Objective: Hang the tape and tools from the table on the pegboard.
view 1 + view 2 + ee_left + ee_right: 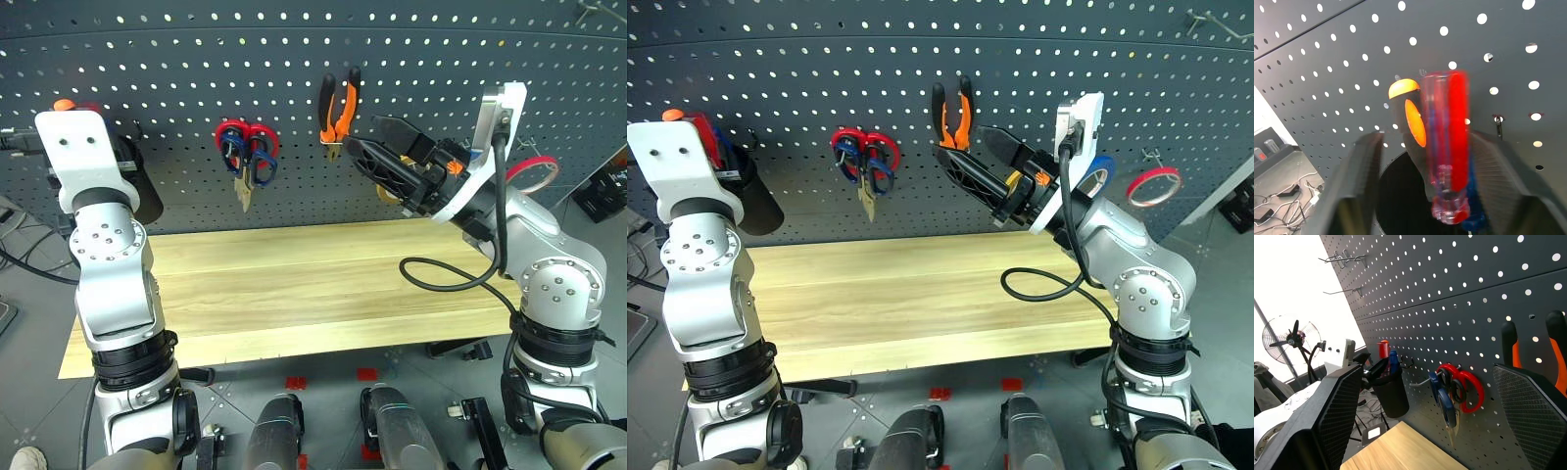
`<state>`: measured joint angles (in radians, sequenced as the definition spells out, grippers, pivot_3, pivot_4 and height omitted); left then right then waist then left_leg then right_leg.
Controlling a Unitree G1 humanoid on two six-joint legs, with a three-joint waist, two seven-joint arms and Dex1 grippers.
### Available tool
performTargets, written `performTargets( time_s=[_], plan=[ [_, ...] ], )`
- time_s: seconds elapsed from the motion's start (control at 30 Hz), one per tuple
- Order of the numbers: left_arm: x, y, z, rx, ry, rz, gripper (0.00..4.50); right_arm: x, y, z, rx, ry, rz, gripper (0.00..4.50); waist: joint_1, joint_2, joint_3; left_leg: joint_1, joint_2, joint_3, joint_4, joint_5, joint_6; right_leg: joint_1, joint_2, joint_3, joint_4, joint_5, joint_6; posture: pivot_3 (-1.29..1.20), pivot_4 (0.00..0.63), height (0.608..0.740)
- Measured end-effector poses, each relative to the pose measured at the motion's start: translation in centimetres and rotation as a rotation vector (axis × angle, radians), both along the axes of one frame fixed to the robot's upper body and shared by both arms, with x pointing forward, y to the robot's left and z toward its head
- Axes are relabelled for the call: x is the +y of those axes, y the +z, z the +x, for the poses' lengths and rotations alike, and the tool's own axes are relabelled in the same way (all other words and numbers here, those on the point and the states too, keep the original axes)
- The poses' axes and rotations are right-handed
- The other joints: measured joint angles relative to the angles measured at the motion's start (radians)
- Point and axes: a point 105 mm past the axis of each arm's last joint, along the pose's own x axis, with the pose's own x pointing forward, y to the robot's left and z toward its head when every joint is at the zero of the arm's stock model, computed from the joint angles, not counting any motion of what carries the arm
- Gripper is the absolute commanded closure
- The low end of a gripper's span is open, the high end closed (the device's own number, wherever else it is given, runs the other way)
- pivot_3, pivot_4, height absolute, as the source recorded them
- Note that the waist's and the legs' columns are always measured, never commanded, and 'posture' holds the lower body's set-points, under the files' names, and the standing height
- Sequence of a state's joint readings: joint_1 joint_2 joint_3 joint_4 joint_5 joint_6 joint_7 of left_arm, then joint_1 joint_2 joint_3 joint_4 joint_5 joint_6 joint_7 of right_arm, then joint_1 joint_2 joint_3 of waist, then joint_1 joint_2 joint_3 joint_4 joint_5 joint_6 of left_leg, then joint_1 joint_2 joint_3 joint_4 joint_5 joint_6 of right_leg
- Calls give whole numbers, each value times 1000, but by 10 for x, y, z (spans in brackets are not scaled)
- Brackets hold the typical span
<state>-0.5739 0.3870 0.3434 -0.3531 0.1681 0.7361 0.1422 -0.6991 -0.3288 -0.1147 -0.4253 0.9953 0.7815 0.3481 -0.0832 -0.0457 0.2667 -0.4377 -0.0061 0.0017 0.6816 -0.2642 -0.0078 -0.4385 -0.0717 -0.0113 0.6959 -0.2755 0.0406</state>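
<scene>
1. Two grippers were up by the pegboard [294, 39]: left gripper [1422, 161] fingers spread around the red-handled screwdriver [1449, 147], not pinching, over a black cup [1391, 391].
2. Right gripper [1440, 396] was wide apart, empty.
3. Dark-blue-handled scissors [235, 162], pliers [338, 108] & red tape [1153, 184] hung on hooks; table [294, 284] sat below.

Both arms are raised toward the pegboard [294, 59]. The left gripper [1422, 161] sits high on the left, jaws parted on either side of the red-handled screwdriver [1449, 147]; whether they touch it cannot be told. The right gripper [367, 147] points up and to the left, jaws spread wide and empty.
</scene>
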Motion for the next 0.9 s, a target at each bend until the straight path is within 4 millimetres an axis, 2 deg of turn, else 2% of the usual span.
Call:
performTargets(
  time_s=[0.07,0.4,0.63,0.8,0.9],
  plan=[
    [0,0,0,0,-1,0,23,0,0,0,-1,-2,-3,0,0,0,0,0,0,0,0,0,0,0,0,0,0,0,0,-142,252,740],
    [-3,6,-7,-21,-20,-27,23,-2,0,1,-2,-10,-13,0,0,0,0,0,0,0,0,0,0,0,0,0,0,0,0,-147,248,740],
    [-19,23,-26,-52,-95,54,23,-5,-4,2,8,-25,-25,0,-1,0,0,0,0,0,0,0,0,0,0,1,0,0,0,-132,245,740],
    [-38,26,-40,-57,-159,126,23,-9,-8,3,19,-44,-37,0,2,0,0,0,0,0,0,0,0,1,0,1,-1,0,0,-132,243,740],
    [-54,18,-47,-43,-221,160,23,-13,-17,2,29,-76,-57,0,2,0,0,1,0,0,0,-1,1,1,0,1,-1,0,0,-127,238,740]
  ],
)
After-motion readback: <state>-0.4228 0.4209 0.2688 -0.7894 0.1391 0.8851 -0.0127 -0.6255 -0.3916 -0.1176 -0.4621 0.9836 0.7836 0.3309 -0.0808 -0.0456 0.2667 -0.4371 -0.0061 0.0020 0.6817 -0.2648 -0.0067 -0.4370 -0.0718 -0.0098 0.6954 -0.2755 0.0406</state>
